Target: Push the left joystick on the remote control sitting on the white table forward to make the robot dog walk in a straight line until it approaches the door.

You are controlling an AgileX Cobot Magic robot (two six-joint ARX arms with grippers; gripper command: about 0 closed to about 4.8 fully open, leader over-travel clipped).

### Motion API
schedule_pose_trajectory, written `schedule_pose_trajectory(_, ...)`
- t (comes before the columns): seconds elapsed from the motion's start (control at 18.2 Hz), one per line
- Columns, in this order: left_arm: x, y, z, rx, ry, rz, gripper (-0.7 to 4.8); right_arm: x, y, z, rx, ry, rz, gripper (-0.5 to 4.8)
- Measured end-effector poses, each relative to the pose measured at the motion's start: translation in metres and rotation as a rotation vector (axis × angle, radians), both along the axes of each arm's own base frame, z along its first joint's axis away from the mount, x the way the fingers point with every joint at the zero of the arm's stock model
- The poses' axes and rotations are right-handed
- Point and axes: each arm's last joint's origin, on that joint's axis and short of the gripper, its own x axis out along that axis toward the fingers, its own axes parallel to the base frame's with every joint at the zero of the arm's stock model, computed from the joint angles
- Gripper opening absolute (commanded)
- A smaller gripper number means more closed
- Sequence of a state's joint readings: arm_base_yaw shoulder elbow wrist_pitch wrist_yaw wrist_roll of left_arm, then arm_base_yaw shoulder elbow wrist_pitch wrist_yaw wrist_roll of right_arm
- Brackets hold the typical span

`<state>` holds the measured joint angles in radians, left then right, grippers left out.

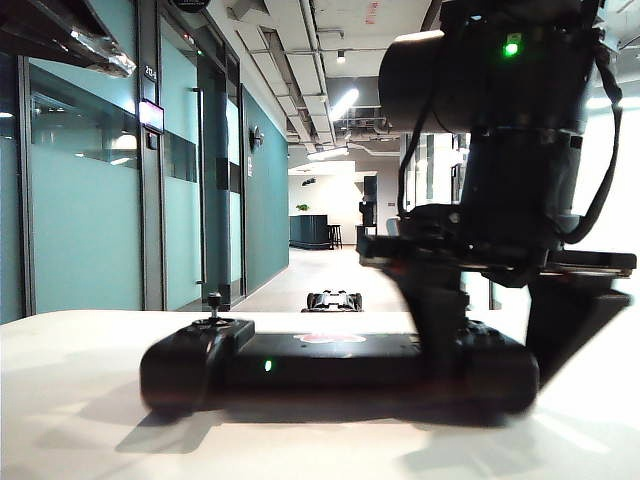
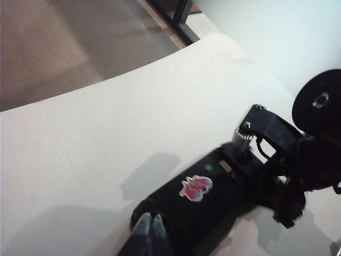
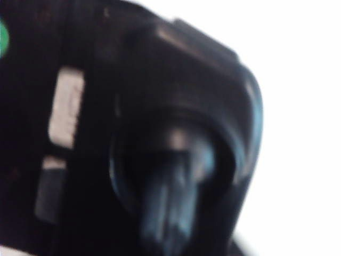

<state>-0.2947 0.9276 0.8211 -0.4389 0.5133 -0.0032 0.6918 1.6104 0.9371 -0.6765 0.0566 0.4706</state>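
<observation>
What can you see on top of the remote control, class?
On the remote control: its left joystick, a red-white logo and the right gripper astride its right end, covering whatever lies beneath.

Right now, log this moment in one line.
left gripper: jaws shut, above remote control | right gripper: jaws apart, astride its right end | left joystick: untouched | robot dog: hallway floor

— The remote control (image 1: 335,370) shows black plastic, slightly glossy, a shiny sticker on top.
— The white table (image 1: 80,420) looks matte and smooth; right gripper (image 2: 250,140) carries bright metal screws on black plastic.
</observation>
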Motion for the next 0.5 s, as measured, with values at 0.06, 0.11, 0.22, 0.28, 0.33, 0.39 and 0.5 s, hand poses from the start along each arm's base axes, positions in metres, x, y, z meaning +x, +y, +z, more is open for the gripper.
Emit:
schedule_pose_trajectory(0.06,0.000,0.000,0.000,0.000,0.000,0.000,-0.05,0.001,0.000,0.000,-0.002,-0.007,-0.004,2.51)
schedule_pose_trajectory(0.11,0.000,0.000,0.000,0.000,0.000,0.000,-0.05,0.001,0.000,0.000,-0.003,-0.007,-0.003,2.24)
schedule_pose_trajectory(0.22,0.000,0.000,0.000,0.000,0.000,0.000,-0.05,0.001,0.000,0.000,-0.006,-0.009,-0.005,1.69)
schedule_pose_trajectory(0.28,0.000,0.000,0.000,-0.012,0.003,-0.021,-0.05,0.000,0.000,0.000,-0.013,-0.007,0.004,1.69)
schedule_pose_trajectory(0.33,0.000,-0.001,0.000,-0.016,0.003,-0.036,-0.05,0.001,0.000,0.000,-0.013,-0.003,-0.007,1.69)
schedule_pose_trajectory(0.39,0.001,-0.001,-0.001,-0.013,0.006,-0.043,-0.05,0.000,0.000,0.001,-0.011,0.002,-0.033,1.69)
schedule_pose_trajectory(0.5,0.006,-0.003,-0.016,0.011,0.045,-0.056,-0.05,0.000,0.000,0.001,-0.014,0.016,-0.063,1.69)
